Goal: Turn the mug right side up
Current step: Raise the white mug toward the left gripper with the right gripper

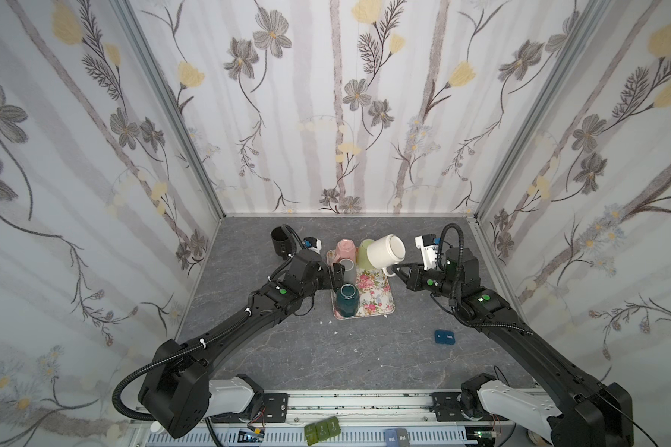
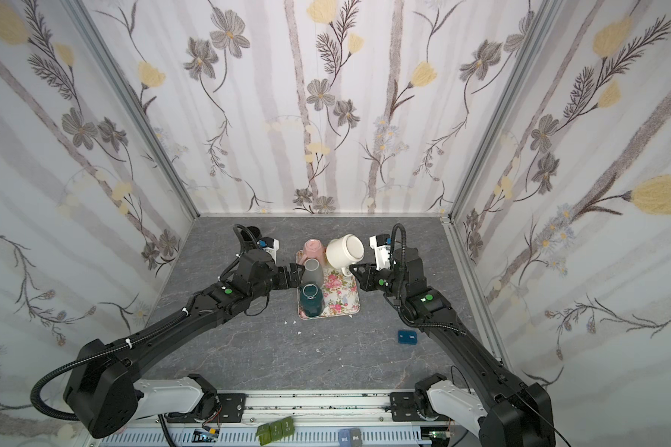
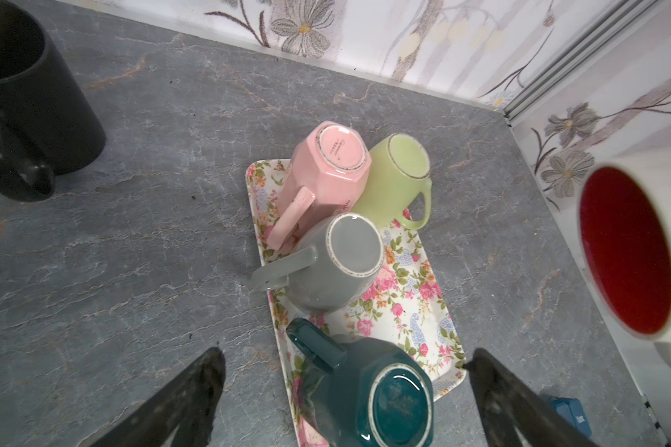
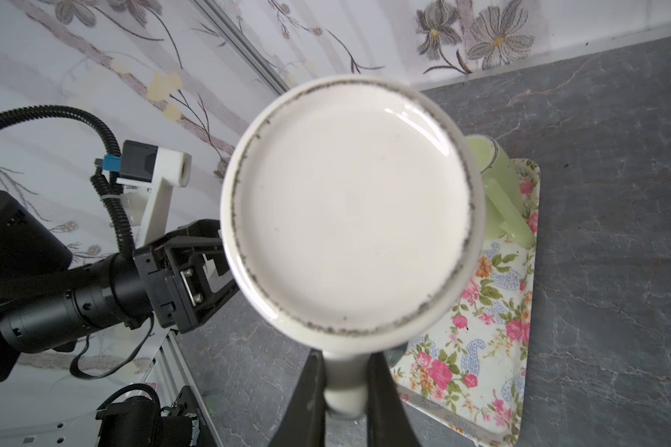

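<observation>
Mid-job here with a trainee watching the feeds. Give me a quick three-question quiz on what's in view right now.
1. Which part of the white ceramic mug with the red inside is the right gripper shut on? A) rim B) handle C) base
2. True or false: the left gripper is shut on a mug.
3. How many mugs stand upside down on the floral rectangular tray?

Key: 1 B. 2 False: it is open and empty. 3 Four: the pink faceted mug, the light green mug, the grey mug and the dark teal faceted mug.
</observation>
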`<state>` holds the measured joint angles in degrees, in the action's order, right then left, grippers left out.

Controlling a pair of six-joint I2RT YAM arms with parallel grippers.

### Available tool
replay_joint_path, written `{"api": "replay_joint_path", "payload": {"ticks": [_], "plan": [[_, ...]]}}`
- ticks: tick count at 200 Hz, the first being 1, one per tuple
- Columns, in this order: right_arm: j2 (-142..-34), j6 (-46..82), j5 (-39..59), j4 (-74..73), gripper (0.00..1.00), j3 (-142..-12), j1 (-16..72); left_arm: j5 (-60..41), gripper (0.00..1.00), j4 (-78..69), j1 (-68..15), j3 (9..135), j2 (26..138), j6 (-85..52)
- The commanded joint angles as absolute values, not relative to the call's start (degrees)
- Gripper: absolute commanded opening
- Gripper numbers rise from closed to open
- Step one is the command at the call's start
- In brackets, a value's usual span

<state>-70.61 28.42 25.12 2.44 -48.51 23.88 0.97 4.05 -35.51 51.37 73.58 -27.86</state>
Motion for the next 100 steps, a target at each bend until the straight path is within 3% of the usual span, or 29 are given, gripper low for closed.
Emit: {"api": "replay_joint_path", "payload": {"ticks": [1,100], "plan": [[-70.93,28.61,26.63,-6.48,0.00,-50.75,23.98,-1.28,1.00,-0.80,-35.43,51.57,72.86,-29.96],[-68.23,30.19,27.69,-14.97,0.00,-51.02,23.98,-7.30,1.00,-10.06,-35.43,52.88,72.68,-32.71]]}}
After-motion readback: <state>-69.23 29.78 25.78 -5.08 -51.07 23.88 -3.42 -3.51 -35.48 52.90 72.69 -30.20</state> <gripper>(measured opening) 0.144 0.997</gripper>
